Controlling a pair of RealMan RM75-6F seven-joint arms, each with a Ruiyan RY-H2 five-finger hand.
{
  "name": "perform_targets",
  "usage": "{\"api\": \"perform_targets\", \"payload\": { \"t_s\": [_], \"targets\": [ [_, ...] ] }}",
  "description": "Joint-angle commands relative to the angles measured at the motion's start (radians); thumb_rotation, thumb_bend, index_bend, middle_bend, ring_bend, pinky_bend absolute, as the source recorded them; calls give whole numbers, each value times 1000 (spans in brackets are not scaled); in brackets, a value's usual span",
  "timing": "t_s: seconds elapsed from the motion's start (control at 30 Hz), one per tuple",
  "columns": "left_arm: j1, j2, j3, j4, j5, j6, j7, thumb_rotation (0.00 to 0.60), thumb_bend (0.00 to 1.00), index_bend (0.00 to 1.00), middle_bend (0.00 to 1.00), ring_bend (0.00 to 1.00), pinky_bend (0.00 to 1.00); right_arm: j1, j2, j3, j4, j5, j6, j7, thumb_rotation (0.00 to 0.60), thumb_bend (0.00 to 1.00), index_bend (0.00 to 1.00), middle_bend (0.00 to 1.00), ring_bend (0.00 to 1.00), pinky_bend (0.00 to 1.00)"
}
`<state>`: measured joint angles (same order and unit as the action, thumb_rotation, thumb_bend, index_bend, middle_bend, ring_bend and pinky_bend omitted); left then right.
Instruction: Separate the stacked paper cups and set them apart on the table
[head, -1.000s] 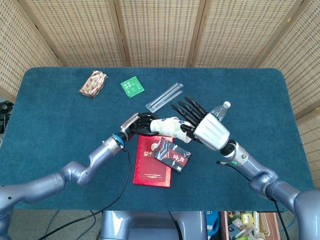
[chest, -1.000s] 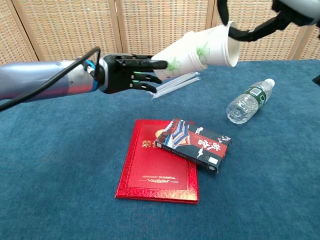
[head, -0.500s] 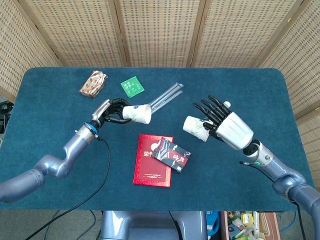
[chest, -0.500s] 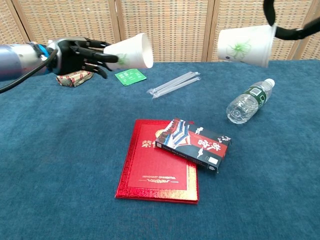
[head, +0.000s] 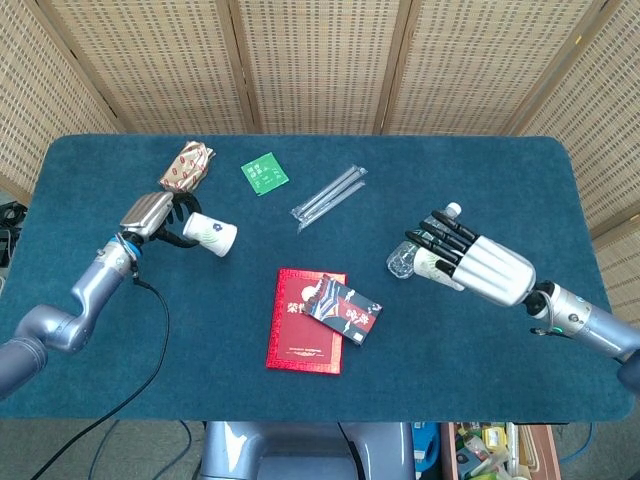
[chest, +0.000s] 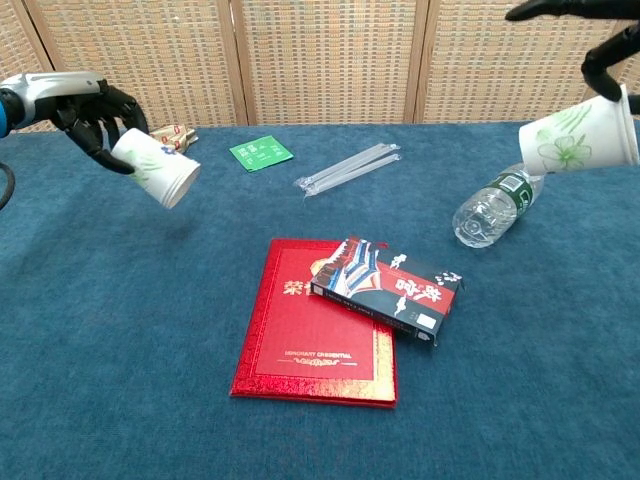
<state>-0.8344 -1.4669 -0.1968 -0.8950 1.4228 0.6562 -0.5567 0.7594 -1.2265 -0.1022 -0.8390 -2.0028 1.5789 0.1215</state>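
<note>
Nearest the robot, the red booklet (chest: 318, 325) lay flat on the blue surface (chest: 120, 330), with the patterned card box (chest: 388, 288) resting across its upper right corner; neither had shifted from the earlier frames.

Beyond them, the two paper cups were now far apart. A second before they had been nested together between the hands over the booklet; half a second before they had just come free of each other. The right hand (head: 470, 262) had swung out to the right side of the surface, its fingers at the rim of the green-printed paper cup (chest: 580, 136), which was held in the air, tilted, close to the clear water bottle (chest: 497, 204) lying on its side. In the head view the hand covered most of that cup.

The left hand (head: 150, 215) had drawn back to the far left, its fingers closed round the base of the other paper cup (head: 210, 234), which was tipped with its mouth pointing down and to the right, off the surface.

Farther back lay the wrapped straws (head: 329, 194), the green packet (head: 264, 173) and the red-and-tan snack wrapper (head: 186, 167), all unmoved.
</note>
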Motion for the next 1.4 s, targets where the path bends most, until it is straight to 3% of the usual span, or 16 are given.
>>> {"api": "perform_targets", "payload": {
  "t_s": [0.03, 0.13, 0.3, 0.37, 0.4, 0.43, 0.5, 0.57, 0.67, 0.83, 1.0, 1.17, 1.4],
  "targets": [
    [23, -11, 40, 36, -28, 12, 170, 600, 310, 481, 467, 483, 507, 43, 75, -62, -77, -90, -88, -123, 600, 517, 709, 1, 0, 31],
    [29, -33, 45, 40, -55, 18, 267, 600, 309, 481, 467, 483, 507, 76, 102, -96, -135, -148, -170, -216, 600, 517, 709, 1, 0, 31],
    [33, -56, 45, 30, -99, 7, 346, 600, 310, 481, 446, 467, 506, 98, 109, -105, -205, -169, -249, -289, 600, 517, 709, 3, 0, 31],
    [34, -56, 45, 17, -111, 0, 359, 600, 310, 408, 320, 353, 484, 103, 107, -102, -217, -172, -263, -308, 600, 515, 706, 2, 0, 31],
    [35, -55, 44, 10, -116, -3, 359, 600, 310, 343, 245, 282, 456, 104, 105, -100, -219, -172, -265, -314, 600, 482, 659, 1, 0, 31],
    [36, -52, 42, -3, -123, -8, 354, 600, 310, 210, 129, 165, 397, 104, 102, -96, -222, -170, -267, -323, 600, 436, 600, 1, 0, 31],
    [38, -45, 40, -17, -130, -14, 349, 600, 284, 32, 7, 22, 273, 102, 99, -89, -226, -163, -267, -331, 600, 221, 348, 0, 0, 27],
    [39, -30, 37, -44, -142, -27, 341, 600, 239, 0, 0, 0, 197, 94, 94, -73, -234, -143, -267, -349, 600, 54, 149, 0, 0, 12],
    [47, -4, 29, -85, -157, -21, 336, 600, 212, 0, 0, 0, 144, 78, 88, -41, -261, -94, -268, -365, 600, 0, 15, 0, 0, 0],
    [91, 68, 12, -197, -178, 50, 328, 600, 210, 0, 0, 0, 84, 43, 86, 9, -326, -12, -237, -349, 600, 0, 0, 0, 0, 0],
    [194, 182, 12, -369, -208, 201, 377, 600, 203, 0, 0, 0, 1, -109, 56, 103, -428, 231, -113, -249, 600, 0, 0, 0, 0, 0],
    [271, 229, 15, -454, -223, 329, 420, 600, 200, 0, 0, 0, 0, -220, 16, 129, -457, 370, -67, -179, 600, 0, 0, 0, 0, 0],
    [402, 230, 27, -551, -273, 555, 563, 600, 181, 0, 0, 0, 0, -354, -45, 131, -472, 520, -68, -147, 600, 0, 0, 0, 0, 0]
  ]
}}
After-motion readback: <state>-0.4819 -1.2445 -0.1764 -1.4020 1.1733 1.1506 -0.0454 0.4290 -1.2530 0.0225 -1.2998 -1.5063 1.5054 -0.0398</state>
